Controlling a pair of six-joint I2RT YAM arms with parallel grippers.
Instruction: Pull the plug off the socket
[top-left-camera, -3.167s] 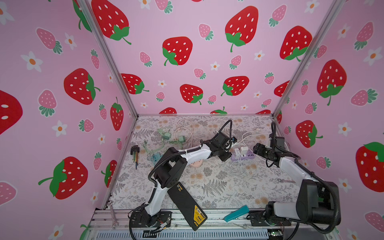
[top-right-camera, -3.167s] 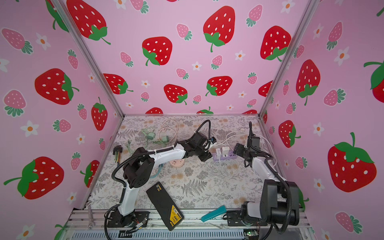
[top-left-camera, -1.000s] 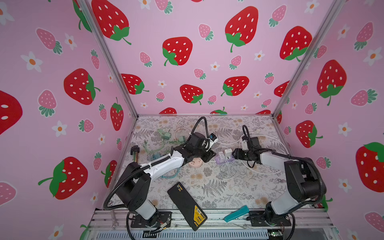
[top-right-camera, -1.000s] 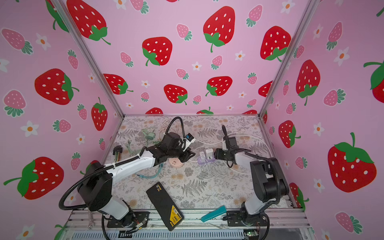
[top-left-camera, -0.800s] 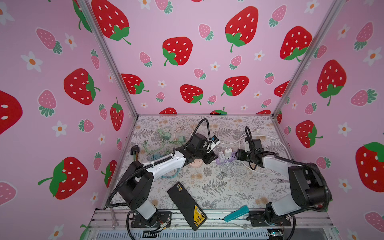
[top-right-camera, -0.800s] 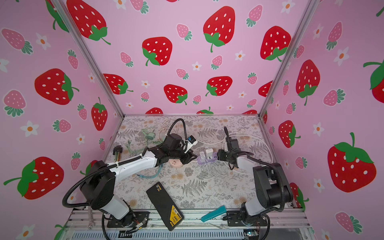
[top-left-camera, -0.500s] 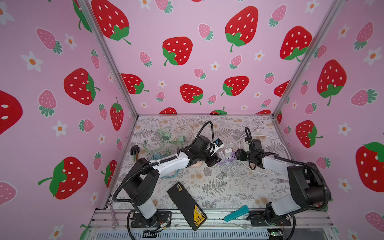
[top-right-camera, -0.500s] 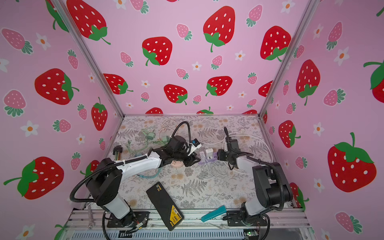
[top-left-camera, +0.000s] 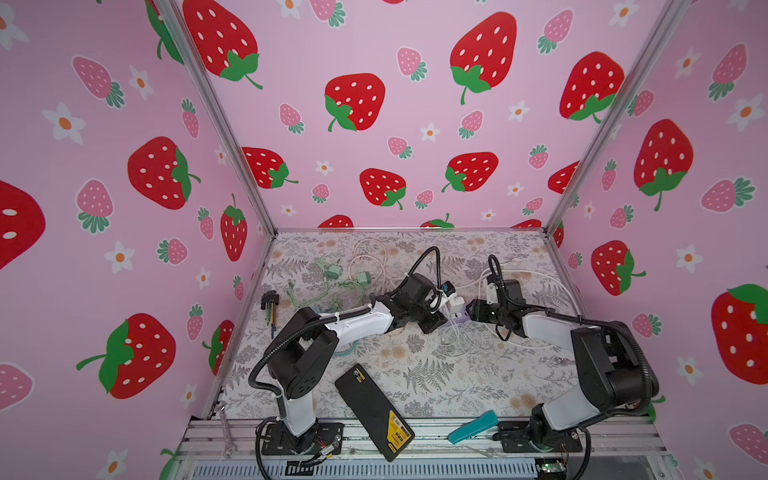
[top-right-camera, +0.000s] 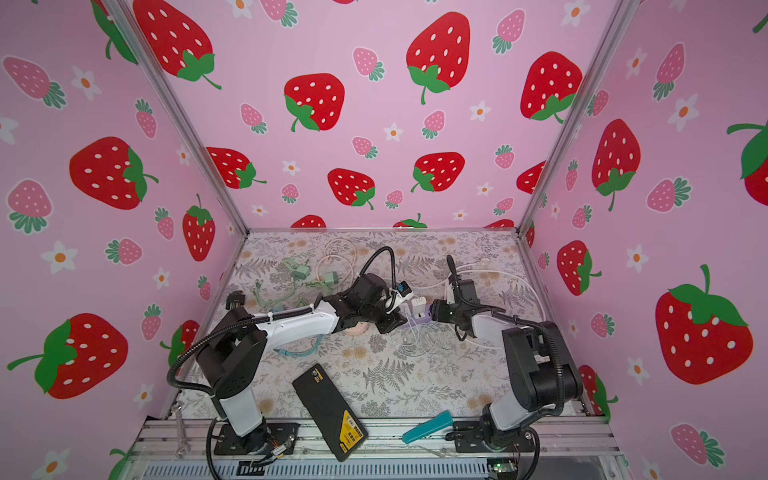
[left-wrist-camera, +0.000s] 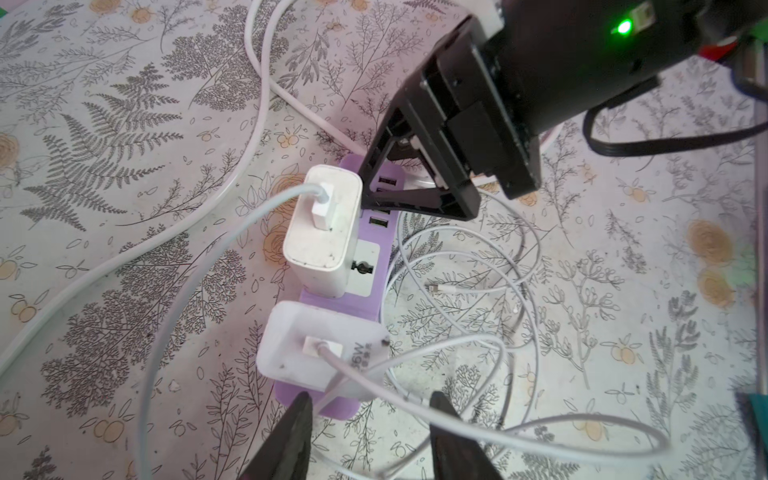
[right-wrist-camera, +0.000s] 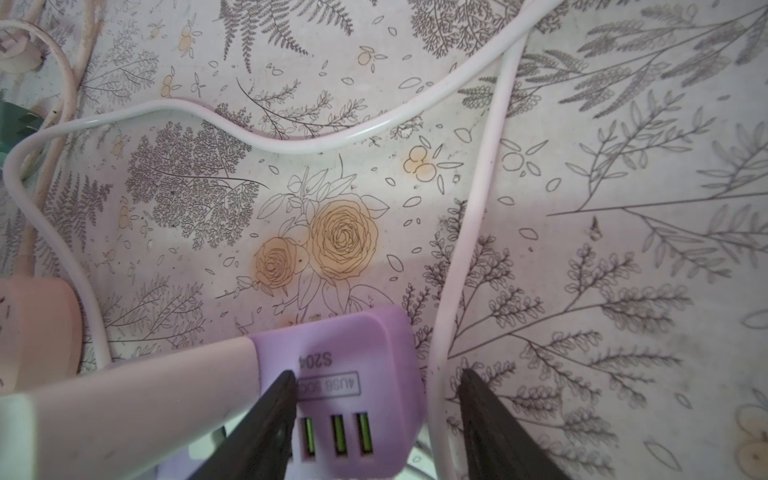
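Top views: we see a tabletop under a fern-and-rose cloth (top-left-camera: 415, 376), boxed in by pink strawberry-print walls (top-left-camera: 395, 50) with metal corner posts.
Front edge: a black slab with a yellow label (top-left-camera: 374, 409) and a teal tool (top-left-camera: 473, 426) lie across the metal rail.
Rear left: green cables and plugs (top-left-camera: 332, 272); a dark tool set (top-left-camera: 270, 305) lies by the wall.
Socket strip (left-wrist-camera: 340, 306): purple, flat at mid-table between both grippers, with loose white cords (top-left-camera: 465, 338) coiled beside it.
Plug (left-wrist-camera: 320, 353): white charger, seated in the strip's end socket nearest the left gripper; a second white charger (left-wrist-camera: 322, 224) is seated next along.
Left gripper (left-wrist-camera: 372, 401): fingers apart, tips just short of the plug, its cable running between them; nothing grasped.
Right gripper (right-wrist-camera: 376, 372): fingers apart at the strip's USB end, one on the top face, the other past the end beside a thick white cord (right-wrist-camera: 457, 249); we cannot tell whether they clamp it.
Change: against the top frame a second earlier, the left gripper has advanced to the strip; the right gripper's tip and both chargers sit as before.
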